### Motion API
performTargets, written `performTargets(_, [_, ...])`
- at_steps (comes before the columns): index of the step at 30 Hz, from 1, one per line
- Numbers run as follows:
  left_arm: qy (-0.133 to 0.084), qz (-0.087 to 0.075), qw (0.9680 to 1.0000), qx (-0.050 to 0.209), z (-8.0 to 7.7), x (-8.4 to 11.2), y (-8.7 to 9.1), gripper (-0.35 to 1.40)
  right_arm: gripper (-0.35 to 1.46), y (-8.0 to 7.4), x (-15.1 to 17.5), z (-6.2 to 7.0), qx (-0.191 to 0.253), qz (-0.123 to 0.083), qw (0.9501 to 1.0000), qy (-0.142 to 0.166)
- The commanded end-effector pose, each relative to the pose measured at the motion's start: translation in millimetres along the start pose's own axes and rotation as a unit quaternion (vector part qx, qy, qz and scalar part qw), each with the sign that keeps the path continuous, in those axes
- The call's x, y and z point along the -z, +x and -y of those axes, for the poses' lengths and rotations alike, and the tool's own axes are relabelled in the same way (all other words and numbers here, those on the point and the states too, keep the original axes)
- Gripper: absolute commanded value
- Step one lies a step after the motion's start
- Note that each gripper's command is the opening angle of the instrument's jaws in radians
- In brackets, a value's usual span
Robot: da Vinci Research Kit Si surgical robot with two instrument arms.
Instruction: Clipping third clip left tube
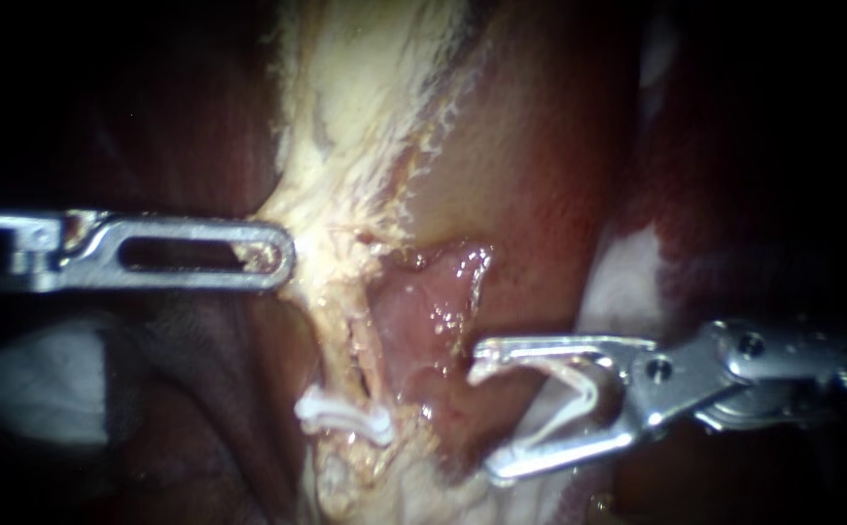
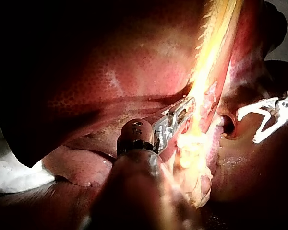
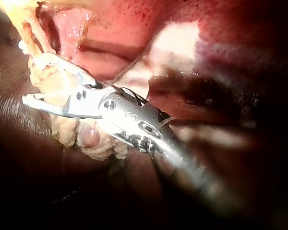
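Note:
My left instrument (image 1: pixel 272 255) comes in level from the left, and its slotted jaws are shut on pale yellow tissue (image 1: pixel 345 194) at the strand's edge; the left wrist view shows the same grip (image 2: pixel 182 112). A pale tube (image 1: pixel 350 335) runs down from there, and one white clip (image 1: pixel 345 416) sits across it lower down. My right instrument (image 1: pixel 489 413) comes in from the right. Its jaws stand wide apart around an open V-shaped white clip (image 1: pixel 590 389) and touch it from both sides. The jaw tips lie just right of the tube, not around it (image 3: pixel 33 76).
Dark red liver (image 1: pixel 540 146) rises behind and to the right of the pale strand. A wet pink pocket of tissue (image 1: pixel 433 301) lies between the tube and my right instrument's jaws. A white patch (image 1: pixel 34 384), perhaps gauze, shows at the lower left.

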Motion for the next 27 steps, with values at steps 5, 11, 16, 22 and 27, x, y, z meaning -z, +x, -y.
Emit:
performTargets(5, [0.0, 0.0, 1.0, 0.0, 0.0, 0.0, 0.0, -0.35, 0.58, -0.9, -3.1, -1.4, -0.018, 0.0, 0.9998, -0.001])
performTargets(11, [0.0, 0.0, 1.0, 0.0, 0.2, 0.0, 0.1, -0.35, 0.58, -1.7, -5.2, -2.8, -0.028, 0.001, 0.9996, -0.005])
performTargets(16, [-0.001, 0.001, 1.0, 0.001, 0.5, 0.0, 0.3, -0.35, 0.58, -2.4, -6.2, -3.7, -0.027, 0.001, 0.9996, -0.008])
performTargets(22, [-0.002, 0.002, 1.0, -0.002, 0.9, 0.1, 0.5, -0.35, 0.58, -3.2, -7.3, -4.3, -0.029, 0.011, 0.9995, -0.01])
performTargets(27, [-0.002, 0.002, 1.0, -0.002, 1.0, 0.2, 0.6, -0.35, 0.58, -3.8, -8.1, -4.7, -0.028, 0.02, 0.9993, -0.012])
